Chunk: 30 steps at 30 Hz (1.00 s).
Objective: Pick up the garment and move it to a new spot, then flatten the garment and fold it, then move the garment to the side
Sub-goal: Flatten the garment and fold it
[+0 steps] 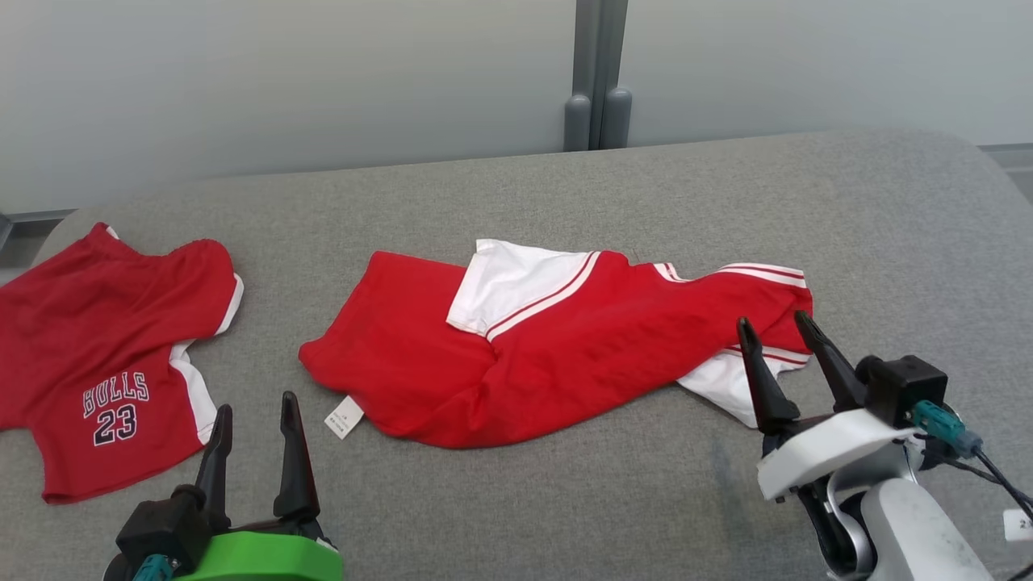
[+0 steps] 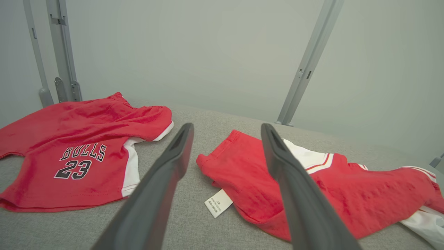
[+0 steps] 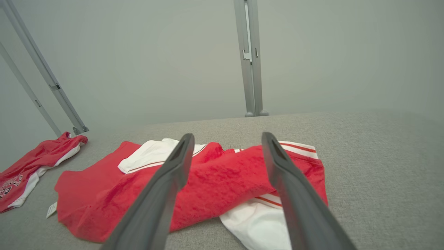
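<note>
L fingers (image 1: 292,452) spread wide, empty, near left hem of the garment (image 1: 565,355), by its label (image 1: 345,417). R fingers (image 1: 759,379) wide too, empty, at its right end. Garment crumpled on table (image 1: 807,202); Bulls jersey (image 1: 105,355) well left of it. Tip: pinch both ends low, lift evenly w/o dragging.

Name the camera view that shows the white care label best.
The left wrist view: the care label, printed lines visible, lies close and large by the crumpled red garment. The head view shows it as a small white tag; the right wrist view, a tiny sliver at far left.
</note>
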### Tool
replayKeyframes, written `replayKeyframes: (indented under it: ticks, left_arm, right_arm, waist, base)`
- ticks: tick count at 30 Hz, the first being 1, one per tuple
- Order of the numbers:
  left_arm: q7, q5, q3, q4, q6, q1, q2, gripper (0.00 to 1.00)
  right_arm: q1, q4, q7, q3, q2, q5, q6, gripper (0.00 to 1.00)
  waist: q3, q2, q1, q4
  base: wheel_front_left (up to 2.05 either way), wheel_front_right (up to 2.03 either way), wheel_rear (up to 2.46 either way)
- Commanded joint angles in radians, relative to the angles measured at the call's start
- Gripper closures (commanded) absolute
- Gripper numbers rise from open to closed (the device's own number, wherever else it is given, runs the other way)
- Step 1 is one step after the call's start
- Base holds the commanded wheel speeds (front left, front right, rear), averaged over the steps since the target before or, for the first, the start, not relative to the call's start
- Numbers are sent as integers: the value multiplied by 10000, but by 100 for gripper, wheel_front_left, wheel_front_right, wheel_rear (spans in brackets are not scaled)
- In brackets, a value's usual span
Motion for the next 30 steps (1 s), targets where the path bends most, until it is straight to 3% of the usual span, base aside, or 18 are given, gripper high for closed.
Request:
replayKeyframes:
  ticks: [1,10,17,30]
  left_arm:
    - [-17,-72,11,34,-43,-2,-24,0]
    - [-16,-101,-93,171,-179,-468,-151,0]
    - [-16,-56,-195,351,-328,-784,-410,0]
    - [-16,51,-560,587,-813,-1463,-913,0]
  right_arm:
    - [-466,216,120,201,-165,132,2,0]
    - [-2900,1602,1050,1370,-970,1421,2,0]
    - [-4808,2871,2376,2475,-1700,3422,2,0]
    - [-7482,4739,3996,4082,-2543,5362,2,0]
  waist:
    - [126,0,0,54]
    - [683,0,0,652]
    - [1150,0,0,1481]
    - [2292,0,0,3051]
  base:
    - [0,0,0]
    - [0,0,0]
    - [0,0,0]
    - [0,0,0]
